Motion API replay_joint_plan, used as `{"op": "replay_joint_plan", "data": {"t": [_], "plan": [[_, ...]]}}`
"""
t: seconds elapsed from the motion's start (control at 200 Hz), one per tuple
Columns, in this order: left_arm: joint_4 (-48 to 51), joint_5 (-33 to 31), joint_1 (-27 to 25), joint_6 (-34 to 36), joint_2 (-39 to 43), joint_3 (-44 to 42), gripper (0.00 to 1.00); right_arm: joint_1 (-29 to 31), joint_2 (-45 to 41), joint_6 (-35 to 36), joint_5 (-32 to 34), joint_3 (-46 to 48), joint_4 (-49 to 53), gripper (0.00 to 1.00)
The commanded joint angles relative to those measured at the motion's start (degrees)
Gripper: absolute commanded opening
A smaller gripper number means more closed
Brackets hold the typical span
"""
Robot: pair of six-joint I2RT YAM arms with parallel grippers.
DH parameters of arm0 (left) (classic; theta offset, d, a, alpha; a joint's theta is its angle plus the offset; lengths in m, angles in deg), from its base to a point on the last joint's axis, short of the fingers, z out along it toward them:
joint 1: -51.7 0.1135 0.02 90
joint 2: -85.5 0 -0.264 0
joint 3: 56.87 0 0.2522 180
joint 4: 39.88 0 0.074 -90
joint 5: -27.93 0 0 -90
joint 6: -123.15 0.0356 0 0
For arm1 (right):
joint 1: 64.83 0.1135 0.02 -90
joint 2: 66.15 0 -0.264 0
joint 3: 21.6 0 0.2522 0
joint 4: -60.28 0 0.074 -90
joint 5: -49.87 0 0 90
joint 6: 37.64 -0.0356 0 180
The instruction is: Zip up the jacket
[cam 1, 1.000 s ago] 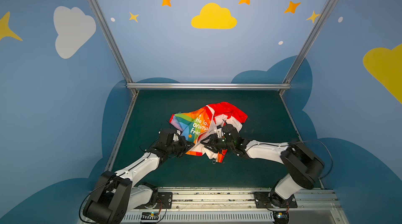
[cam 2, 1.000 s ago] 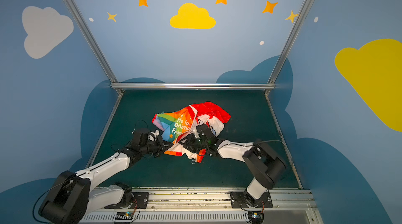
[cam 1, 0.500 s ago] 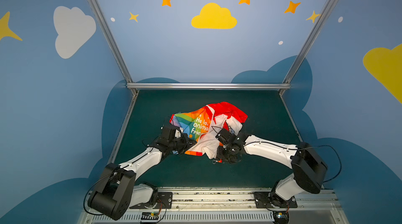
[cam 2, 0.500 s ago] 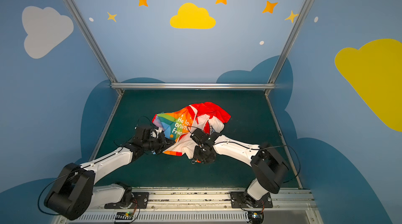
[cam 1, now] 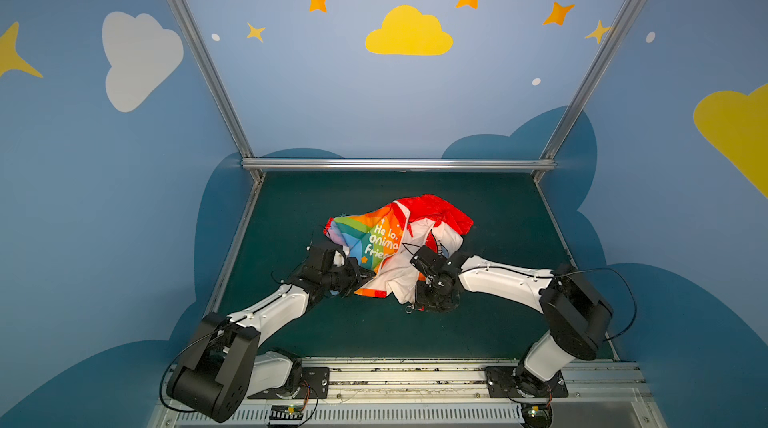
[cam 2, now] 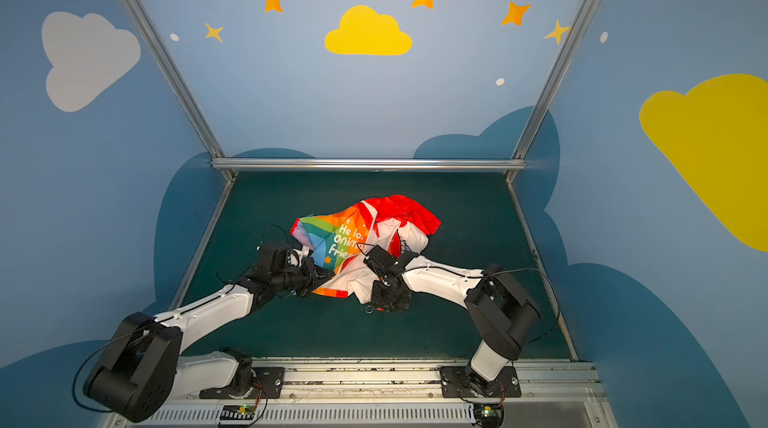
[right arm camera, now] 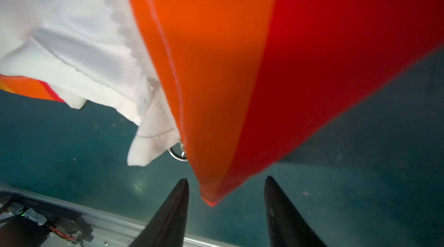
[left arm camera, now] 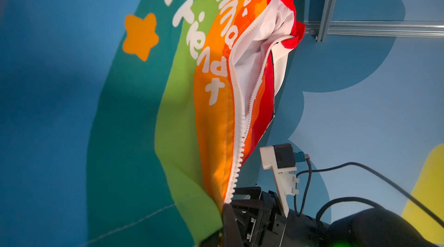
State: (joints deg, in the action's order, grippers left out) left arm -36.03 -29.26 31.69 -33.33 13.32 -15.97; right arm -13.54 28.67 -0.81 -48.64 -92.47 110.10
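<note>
Rainbow-striped thin jacket point(cam 1: 365, 234) sits bunched on the green counter point(cam 1: 498, 213); left tool point(cam 1: 363, 277) pinches its hem (at the white zipper point(left arm camera: 242, 113)), right tool point(right arm camera: 225, 181), spread, should probably sidestep onto the silver ring pull point(right arm camera: 178, 154).

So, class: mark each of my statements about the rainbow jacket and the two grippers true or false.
1. The white zipper of the rainbow-striped fabric jacket is fully closed. False: its tooth rows stand apart.
2. The right gripper is open. True.
3. The small metal ring pull sits between the right gripper's fingers. False: it hangs free beyond them.
4. The left gripper is shut on the jacket. True.
</note>
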Motion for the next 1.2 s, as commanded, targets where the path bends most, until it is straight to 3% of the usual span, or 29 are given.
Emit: {"op": "replay_joint_plan", "data": {"t": [0.0, 0.135, 0.3, 0.421, 0.531, 0.766, 0.861, 1.001, 1.106, 1.197], "plan": [[0.32, -0.15, -0.01, -0.13, 1.31, -0.20, 0.03, -0.91, 0.98, 1.70, -2.00, 0.28, -2.99, 0.48], [0.86, -0.78, -0.01, -0.02, 1.76, -0.33, 0.03, -1.81, 1.79, 1.50, -2.59, 0.66, -3.41, 0.38], [0.46, -0.17, -0.03, 0.32, 1.24, 0.53, 0.03, -3.21, 1.55, 0.71, -2.23, 1.64, -2.32, 0.00], [-0.22, 1.21, -0.02, 1.04, 0.08, 2.41, 0.03, -2.95, -2.12, 1.90, -0.87, 2.35, -3.48, 0.00], [-4.45, 2.95, 0.04, -0.04, -0.98, 3.72, 0.03, -2.95, -7.66, 4.60, -3.25, 5.10, -11.23, 0.00], [-8.26, 4.53, 0.66, 1.09, -2.85, 10.42, 0.03, -3.02, -17.36, 17.35, 0.32, 4.56, -22.89, 0.00], [-10.79, 4.54, 1.51, 1.16, -2.48, 12.39, 0.03, -0.90, -21.70, 26.49, 10.08, 3.52, -27.91, 0.00], [-12.93, 1.43, 1.51, 3.67, -0.26, 14.09, 0.03, 2.12, -25.30, 45.20, 25.09, 10.69, -49.64, 0.00], [-16.17, -1.18, 1.57, 3.97, 0.98, 12.98, 0.03, 1.42, -24.40, 53.24, 23.28, 13.29, -59.87, 0.00], [-20.45, -1.57, 1.59, 3.25, 1.38, 11.62, 0.03, -0.84, -23.43, 51.55, 13.17, 13.45, -64.44, 0.00]]}}
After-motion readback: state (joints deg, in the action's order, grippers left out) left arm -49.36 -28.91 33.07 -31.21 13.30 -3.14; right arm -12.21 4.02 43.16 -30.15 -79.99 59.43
